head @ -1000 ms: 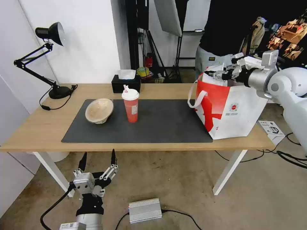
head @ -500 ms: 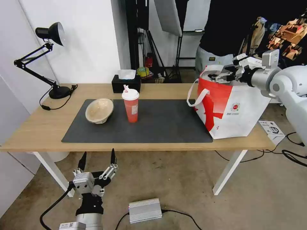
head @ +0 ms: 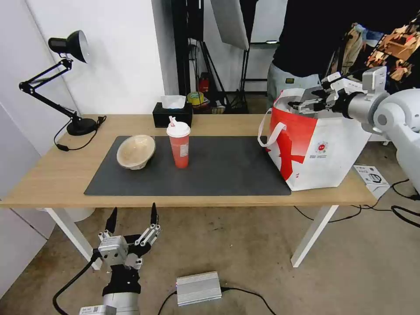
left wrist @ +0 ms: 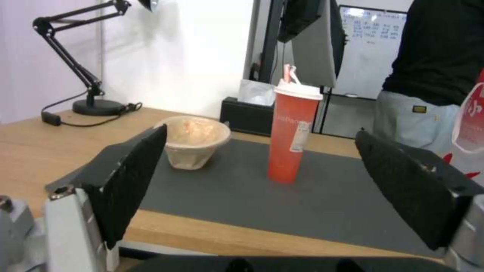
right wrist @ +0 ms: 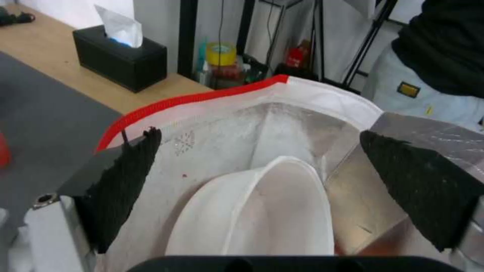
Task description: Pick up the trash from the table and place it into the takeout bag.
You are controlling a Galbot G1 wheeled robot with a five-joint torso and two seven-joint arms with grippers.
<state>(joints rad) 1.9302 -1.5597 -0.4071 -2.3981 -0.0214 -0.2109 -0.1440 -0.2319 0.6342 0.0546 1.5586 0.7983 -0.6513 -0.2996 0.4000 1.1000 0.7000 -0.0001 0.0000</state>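
Right gripper [head: 302, 104] hangs over the open rim of the white-and-red takeout bag [head: 321, 153] at 3 o'clock on the light-wood bench [head: 218, 122], jaws wide, empty. White plastic bowl [right wrist: 262, 215] lies inside. Tan pulp bowl [head: 135, 151] and red lidded cup [head: 179, 144] stand apart on the grey mat [head: 227, 168]. Left gripper [head: 131, 218] is parked below the bench's front edge, jaws wide.

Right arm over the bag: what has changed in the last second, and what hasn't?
The right gripper, open above the takeout bag, has drawn back toward the robot's right. The white bowl lies inside the bag, free of the fingers. The pulp bowl, cup and open left gripper below the table edge stayed put.
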